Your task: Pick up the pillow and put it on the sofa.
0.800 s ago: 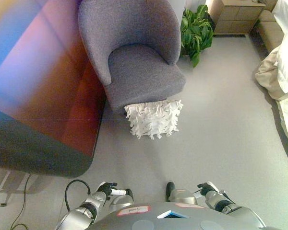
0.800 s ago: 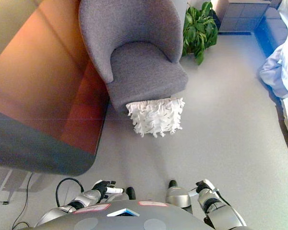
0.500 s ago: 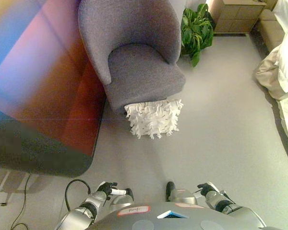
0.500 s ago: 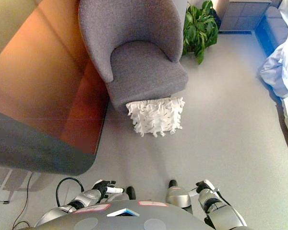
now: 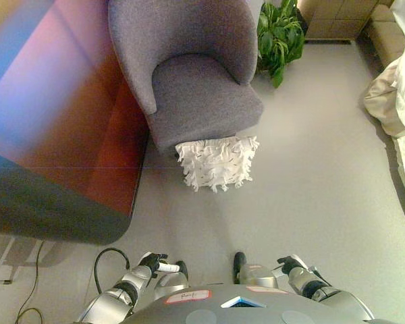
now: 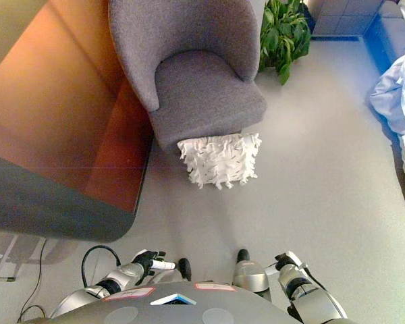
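A white ruffled pillow [image 5: 217,163] lies on the grey floor, leaning against the front of a grey armchair [image 5: 192,74]. The chair's seat is bare. My left hand [image 5: 153,264] hangs low at the bottom left, far from the pillow, with spread fingers and nothing in it. My right hand [image 5: 289,264] hangs at the bottom right, also far from the pillow, with fingers spread and empty. Both also show in the right eye view: the left hand [image 6: 148,261], the right hand [image 6: 284,261] and the pillow [image 6: 220,159].
A large dark table [image 5: 54,135] fills the left side, close to the chair. A green potted plant [image 5: 278,37] stands behind the chair to the right. White bedding [image 5: 398,94] lies along the right edge. A wooden cabinet [image 5: 331,19] is at the top right.
The whole view has shifted a little downward and closer; the camera moved. The pillow, the chair and both hands keep their places.
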Controlling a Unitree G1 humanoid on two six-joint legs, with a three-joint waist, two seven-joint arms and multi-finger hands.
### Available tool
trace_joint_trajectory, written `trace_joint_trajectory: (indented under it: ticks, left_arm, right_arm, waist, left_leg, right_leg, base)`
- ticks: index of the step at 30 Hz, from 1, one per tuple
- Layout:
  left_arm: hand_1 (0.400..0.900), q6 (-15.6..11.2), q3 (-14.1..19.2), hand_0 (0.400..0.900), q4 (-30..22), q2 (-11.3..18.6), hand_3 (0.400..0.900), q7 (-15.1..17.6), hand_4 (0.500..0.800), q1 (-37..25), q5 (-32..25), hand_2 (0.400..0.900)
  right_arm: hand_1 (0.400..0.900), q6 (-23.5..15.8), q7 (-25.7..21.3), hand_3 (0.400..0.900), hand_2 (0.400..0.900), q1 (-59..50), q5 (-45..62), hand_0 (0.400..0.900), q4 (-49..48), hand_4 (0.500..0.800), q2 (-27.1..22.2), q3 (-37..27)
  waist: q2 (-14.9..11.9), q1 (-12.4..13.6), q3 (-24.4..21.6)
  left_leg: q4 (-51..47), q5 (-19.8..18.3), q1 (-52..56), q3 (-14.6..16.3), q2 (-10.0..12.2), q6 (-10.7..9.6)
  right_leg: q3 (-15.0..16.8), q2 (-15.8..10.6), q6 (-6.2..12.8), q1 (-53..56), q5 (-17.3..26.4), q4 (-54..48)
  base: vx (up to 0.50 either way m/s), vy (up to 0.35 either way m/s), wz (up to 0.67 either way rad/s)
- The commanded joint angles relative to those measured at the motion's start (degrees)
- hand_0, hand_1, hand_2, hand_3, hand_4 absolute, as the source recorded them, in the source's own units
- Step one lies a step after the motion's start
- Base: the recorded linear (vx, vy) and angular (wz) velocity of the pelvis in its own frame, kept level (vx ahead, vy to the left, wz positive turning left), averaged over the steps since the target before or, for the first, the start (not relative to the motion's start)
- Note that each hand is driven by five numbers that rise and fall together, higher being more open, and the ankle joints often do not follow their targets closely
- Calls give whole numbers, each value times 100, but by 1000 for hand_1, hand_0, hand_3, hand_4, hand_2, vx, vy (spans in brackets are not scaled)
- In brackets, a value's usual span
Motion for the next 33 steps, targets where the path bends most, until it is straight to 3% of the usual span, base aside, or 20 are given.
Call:
trace_joint_trajectory:
  ticks: [1,9,14,17,20,22,27,30,33]
  left_arm:
    - [900,-26,-110,900,227,-2,900,60,800,-319,-101,900]
    - [900,-48,-95,900,323,-23,900,86,800,-315,-60,900]
    - [900,-108,-10,900,339,-1,900,276,800,-358,-285,900]
    - [900,-202,251,900,348,4,900,580,800,-409,-1010,900]
    - [900,-417,773,900,357,36,900,705,800,-386,-1615,900]
    - [900,-502,1090,900,332,46,900,737,800,-295,-1985,900]
    - [900,-543,1343,900,456,1,900,848,800,19,-2598,900]
    - [900,-552,1404,900,516,-62,900,858,800,228,-2824,900]
    - [900,-519,1482,900,545,-67,900,844,800,322,-2906,900]
  right_arm:
    - [900,354,-202,900,900,-367,196,900,233,800,7,214]
    - [900,534,-92,900,900,-377,287,900,349,800,24,132]
    - [900,586,-71,900,900,-394,475,900,302,800,60,140]
    - [900,610,-61,900,900,-447,517,900,267,800,44,131]
    - [900,700,-23,900,900,-437,584,900,219,800,15,131]
    - [900,720,24,900,900,-407,579,900,263,800,-39,93]
    - [900,540,161,900,900,-316,285,900,388,800,-160,20]
    - [900,418,214,900,900,-189,78,900,422,800,-198,-35]
    - [900,361,214,900,900,-78,-54,900,445,800,-200,-148]
  waist:
    - [-154,-85,136]
    - [-150,-102,125]
    - [-208,-112,201]
    - [-369,-127,298]
    - [-620,-36,476]
    - [-546,95,684]
    - [-81,457,798]
    - [32,592,762]
    - [146,589,677]
  left_leg:
    - [34,-48,-58,184,-595,559]
    - [38,-35,-22,134,-554,533]
    - [245,-30,-102,20,-456,480]
    - [950,-192,-335,118,-244,439]
    - [2128,-431,-954,157,-230,619]
    - [2167,-227,-1389,157,-333,618]
    - [837,1246,-2235,6,-442,184]
    - [237,1620,-2360,71,-392,54]
    - [182,1714,-2447,472,-182,2]
  right_leg:
    - [451,390,1,-164,-273,462]
    - [476,470,-50,-112,-307,455]
    - [544,572,-133,-159,-348,553]
    - [461,482,-209,-262,-329,688]
    - [473,344,-337,-210,-258,757]
    - [652,511,-373,49,-369,763]
    - [1378,1103,-487,743,-843,783]
    - [1695,1218,-514,1116,-1299,936]
    - [1705,1272,-501,1331,-1770,1252]
  base:
    - [6,-43,-3]
    - [30,-55,-2]
    - [28,-113,-1]
    - [10,-138,-5]
    - [120,-151,-16]
    - [270,-33,-41]
    - [453,51,-84]
    - [564,142,-87]
    - [556,249,-40]
